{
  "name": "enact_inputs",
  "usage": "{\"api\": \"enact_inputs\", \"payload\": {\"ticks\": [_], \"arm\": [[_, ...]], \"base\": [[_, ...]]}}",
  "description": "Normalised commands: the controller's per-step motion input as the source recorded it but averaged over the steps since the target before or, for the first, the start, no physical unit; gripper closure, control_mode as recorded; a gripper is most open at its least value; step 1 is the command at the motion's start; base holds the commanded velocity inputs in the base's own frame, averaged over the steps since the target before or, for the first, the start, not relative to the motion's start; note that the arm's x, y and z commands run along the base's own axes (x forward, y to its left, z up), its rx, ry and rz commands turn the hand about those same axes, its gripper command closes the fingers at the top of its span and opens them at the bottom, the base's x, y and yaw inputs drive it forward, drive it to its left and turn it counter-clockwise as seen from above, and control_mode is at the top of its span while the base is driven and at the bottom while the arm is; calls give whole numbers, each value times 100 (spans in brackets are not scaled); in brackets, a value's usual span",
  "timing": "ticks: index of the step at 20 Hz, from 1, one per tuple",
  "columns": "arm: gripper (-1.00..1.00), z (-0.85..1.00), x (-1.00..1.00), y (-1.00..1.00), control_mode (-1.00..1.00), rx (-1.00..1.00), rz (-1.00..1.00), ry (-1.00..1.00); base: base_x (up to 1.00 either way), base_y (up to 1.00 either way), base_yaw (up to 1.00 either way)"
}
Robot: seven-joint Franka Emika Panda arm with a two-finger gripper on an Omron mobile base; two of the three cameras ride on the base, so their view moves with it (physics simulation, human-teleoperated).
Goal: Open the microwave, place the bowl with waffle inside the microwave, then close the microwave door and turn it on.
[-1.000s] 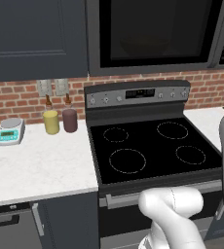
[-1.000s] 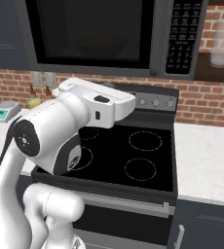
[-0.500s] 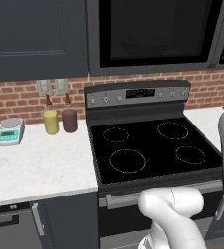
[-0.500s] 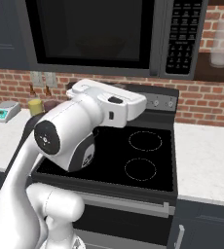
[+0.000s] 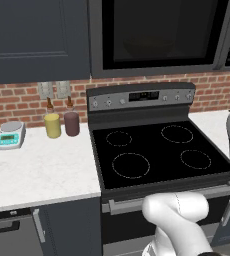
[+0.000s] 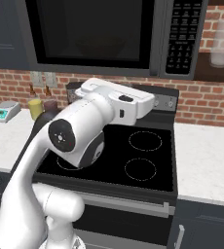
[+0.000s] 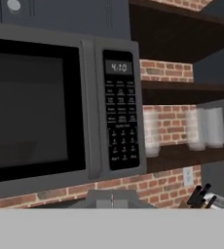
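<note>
The microwave [image 5: 162, 35] hangs above the stove with the microwave door [image 6: 92, 34] shut. Its button panel [image 7: 120, 109] is at the right, with a lit display on top. Behind the black glass is a dim rounded shape [image 6: 102, 46]; I cannot tell whether it is the bowl. The waffle is out of view. My white hand [image 6: 126, 102] reaches right over the stove, below the microwave, and hides the gripper's fingers. The gripper is shut, and nothing shows in it. In the hand view the door [image 7: 31, 104] and the panel are close ahead.
The black-topped stove [image 5: 157, 152] sits under the microwave. On the white counter [image 5: 37, 170] to the left are a yellow jar [image 5: 52, 125], a maroon jar [image 5: 71, 123] and a small scale [image 5: 11, 135]. Dark shelves [image 7: 187, 90] with pale cups lie right of the microwave.
The arm's elbow and hand have swung a little to the right over the stove. The microwave door stays shut and the gripper stays shut.
</note>
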Motion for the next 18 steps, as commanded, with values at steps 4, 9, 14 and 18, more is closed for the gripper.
{"api": "enact_inputs", "payload": {"ticks": [4, 9, 14, 18], "arm": [[100, 0, 1, -13, -100, 1, 10, 4], [100, 0, 1, -37, -100, 6, 17, 21], [100, 0, 0, -48, -100, 4, 7, 13], [100, 3, 1, -19, -100, 2, 0, 2]], "base": [[0, 0, 0], [0, 0, 0], [0, 0, 0], [0, 0, 0]]}}
